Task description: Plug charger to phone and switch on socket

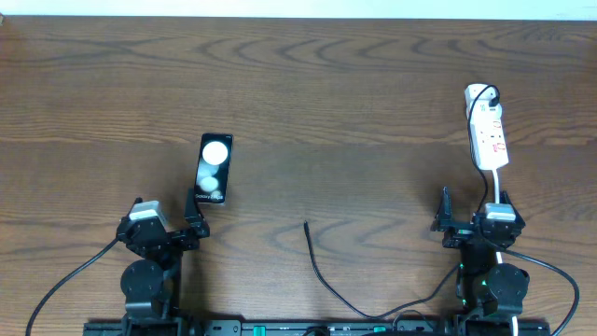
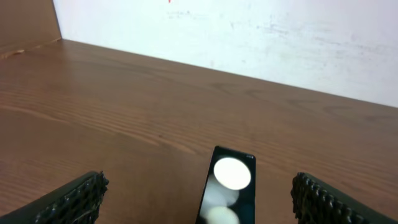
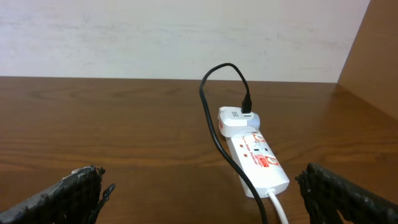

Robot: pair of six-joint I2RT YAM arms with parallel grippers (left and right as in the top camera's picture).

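Charger, a long thin black cable, lies unplugged between the claws; nothing looks done.
Left claw and right claw gape empty; glossy black phone slab just ahead of left, white red-marked power strip ahead of right.

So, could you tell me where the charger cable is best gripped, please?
Grip the charger just behind its plug tip, coming straight down from above, jaws straddling it: it lies flat on the table, and that stretch is nearly straight.
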